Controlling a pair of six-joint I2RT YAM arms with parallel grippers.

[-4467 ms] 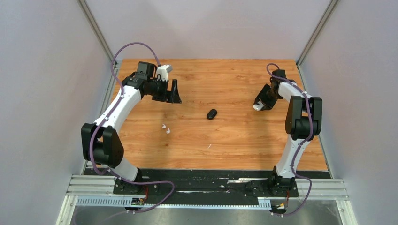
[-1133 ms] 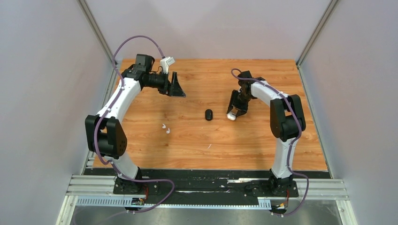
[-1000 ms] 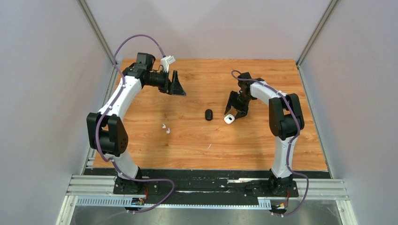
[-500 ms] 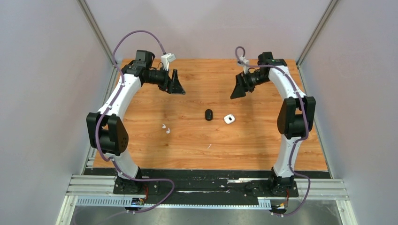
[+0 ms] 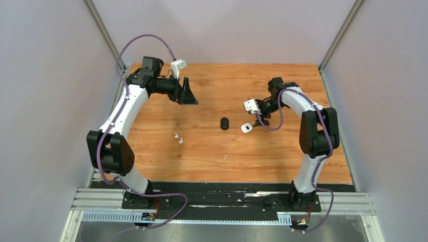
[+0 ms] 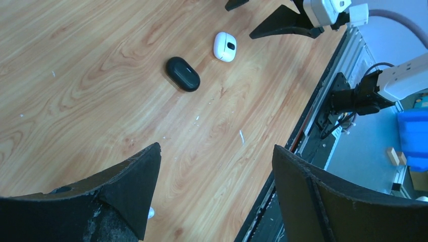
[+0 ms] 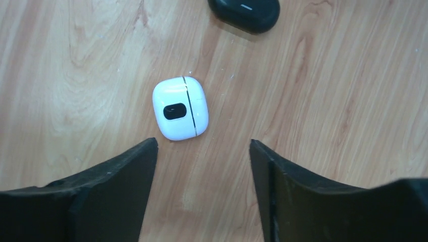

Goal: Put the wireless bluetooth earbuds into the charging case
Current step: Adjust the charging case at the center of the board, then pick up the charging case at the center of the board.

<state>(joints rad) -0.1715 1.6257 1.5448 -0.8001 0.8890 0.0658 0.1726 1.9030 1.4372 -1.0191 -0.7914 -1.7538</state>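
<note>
Before the empty, wide-open right gripper [image 7: 202, 144], white charging case [image 7: 180, 108], long axis toward it.

Bright, even light; sharp frames.

Central case [image 5: 224, 123] on the table [image 5: 212, 85], second case [image 5: 246, 128] just right of it, pair of earbuds [image 5: 178, 138] well left of it, slightly nearer the arm bases

We list one wood-grain table [image 5: 282, 161]. Near its middle lies a black charging case [image 5: 225, 123], closed. Just beside it, toward the right edge, lies a white charging case [image 5: 246, 128], closed. Toward the left edge, well apart from both, lie two white earbuds [image 5: 176, 135], close together.
</note>
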